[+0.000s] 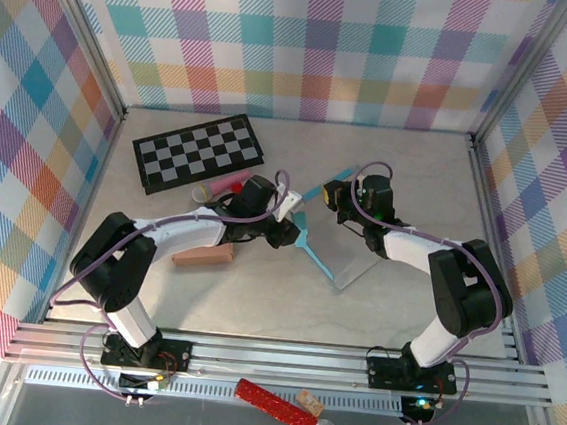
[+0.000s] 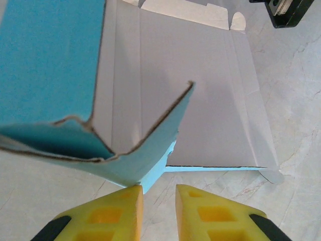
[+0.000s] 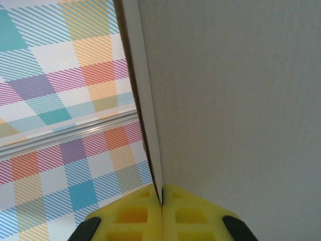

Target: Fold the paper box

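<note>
Folding is in hand: box [image 1: 352, 251] is pinched by right fingers [image 3: 196, 213]; flap [image 2: 150, 145] must be grasped by narrowly parted left fingers [image 2: 118, 213].

Paper box [image 2: 200, 100] flat on the table [image 2: 296, 110], just ahead of the left gripper [image 2: 158, 188]. Raised flap above and left of its fingertips. Box edge between the fingertips of the right gripper [image 3: 161, 193], panel to their right. Wooden block [image 1: 204, 255] behind the left gripper, beside the forearm. Chessboard [image 1: 199, 152] well apart, beyond that arm.
</note>
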